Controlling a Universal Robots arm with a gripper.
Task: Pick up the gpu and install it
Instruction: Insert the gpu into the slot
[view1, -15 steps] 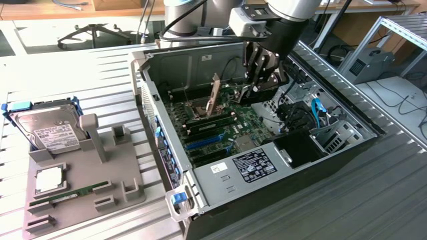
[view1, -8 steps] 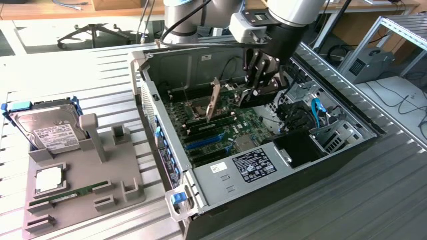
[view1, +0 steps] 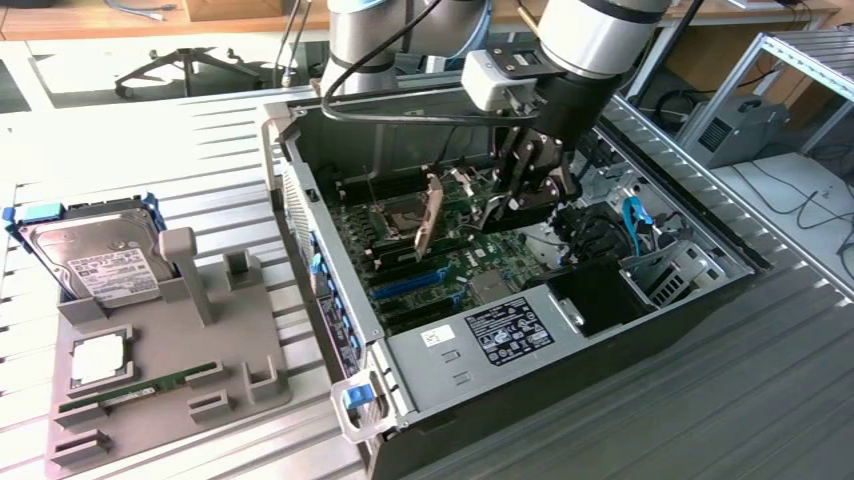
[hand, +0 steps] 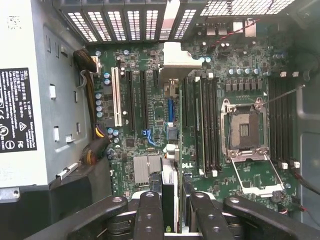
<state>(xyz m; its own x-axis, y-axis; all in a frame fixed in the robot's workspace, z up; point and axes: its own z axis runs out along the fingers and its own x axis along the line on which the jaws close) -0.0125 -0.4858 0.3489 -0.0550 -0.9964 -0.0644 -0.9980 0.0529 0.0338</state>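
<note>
The grey metal computer case (view1: 286, 165) is lying open on the slatted table (view1: 160, 140), with the green motherboard (hand: 156, 107) facing up inside it. The arm is reaching into the case. The black two-fingered gripper (hand: 174, 200) is pinching narrowly on the near end of the gpu (hand: 170, 182), a thin dark card with a silver metal end bracket (hand: 175, 57).

The card is standing on edge above the board, between the long white slot (hand: 116, 97) and the dark memory sockets (hand: 205, 125). Its long axis is running from the gripper to the case's vented rear wall (hand: 110, 22), with the bracket end pointing at that wall.

Installing looks to be the step in hand. Seating the card is calling for a straight downward press, bracket lined up with its opening. Whether the connector edge is already sitting in a slot, I cannot tell.
</note>
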